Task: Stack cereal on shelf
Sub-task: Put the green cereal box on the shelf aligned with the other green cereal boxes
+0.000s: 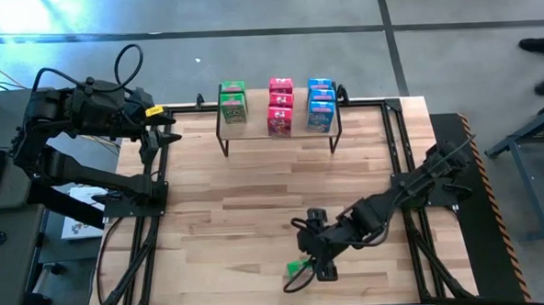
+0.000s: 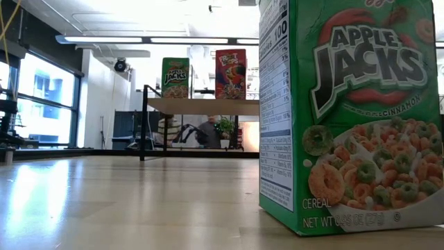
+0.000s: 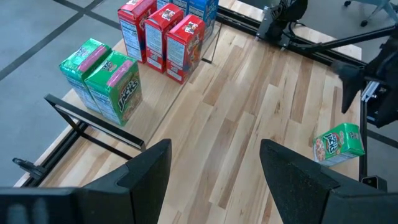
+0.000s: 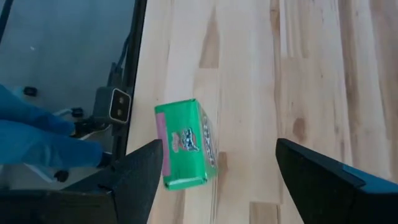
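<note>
I have the right tool (image 1: 306, 266) low over the near edge of the surface (image 1: 256, 199), its two fingers spread wide with nothing between them. Just ahead of it stands the last green cereal box (image 4: 185, 144), upright on the wood, close to the low camera. In the right wrist view the box sits between the finger lines but off toward one of them, turned at a slight angle and not yet touched.

The other eight boxes are already on the shelf (image 1: 280, 134) at the far side: two green (image 1: 233, 102), three red-pink (image 1: 280, 105) and three blue (image 1: 320, 103). So the open place is in the green row.

The left tool (image 1: 165, 130) waits near the shelf's left end, fingers apart and empty.

I judge the box to be light, thin cardboard with a glossy print: it will slide or tip if I nudge it with one finger first, and it will dent if I squeeze hard. I would centre the tool on it, match its angle, and close gently across the two broad printed faces, near the middle of its height, so it stays upright when carried.

A blue-sleeved arm (image 4: 37, 140) shows beyond the surface's edge.
</note>
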`<state>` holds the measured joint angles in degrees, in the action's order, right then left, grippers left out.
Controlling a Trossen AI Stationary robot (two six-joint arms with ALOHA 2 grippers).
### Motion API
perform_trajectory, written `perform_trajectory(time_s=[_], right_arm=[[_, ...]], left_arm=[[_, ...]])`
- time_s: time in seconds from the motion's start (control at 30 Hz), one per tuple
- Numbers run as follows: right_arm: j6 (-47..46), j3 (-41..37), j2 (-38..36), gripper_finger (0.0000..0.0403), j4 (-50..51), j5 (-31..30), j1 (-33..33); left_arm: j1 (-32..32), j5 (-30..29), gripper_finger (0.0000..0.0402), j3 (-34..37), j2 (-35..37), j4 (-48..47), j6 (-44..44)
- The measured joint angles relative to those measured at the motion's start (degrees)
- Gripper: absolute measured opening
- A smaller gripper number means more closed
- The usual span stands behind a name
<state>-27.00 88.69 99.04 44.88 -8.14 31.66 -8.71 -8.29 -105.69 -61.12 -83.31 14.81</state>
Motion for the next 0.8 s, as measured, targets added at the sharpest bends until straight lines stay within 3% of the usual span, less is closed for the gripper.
perform_trajectory(time_s=[0.4,0.8], right_arm=[[-2.53,-7.96,0.33,0.0305,-12.16,1.66,0.96],[-3.19,-8.03,4.87,0.0305,-12.67,1.03,3.63]], left_arm=[[0.0,0.01,0.0237,0.0,0.02,-0.01,0.02],[0.0,0.0,0.0237,0.0,0.02,-0.02,0.0]])
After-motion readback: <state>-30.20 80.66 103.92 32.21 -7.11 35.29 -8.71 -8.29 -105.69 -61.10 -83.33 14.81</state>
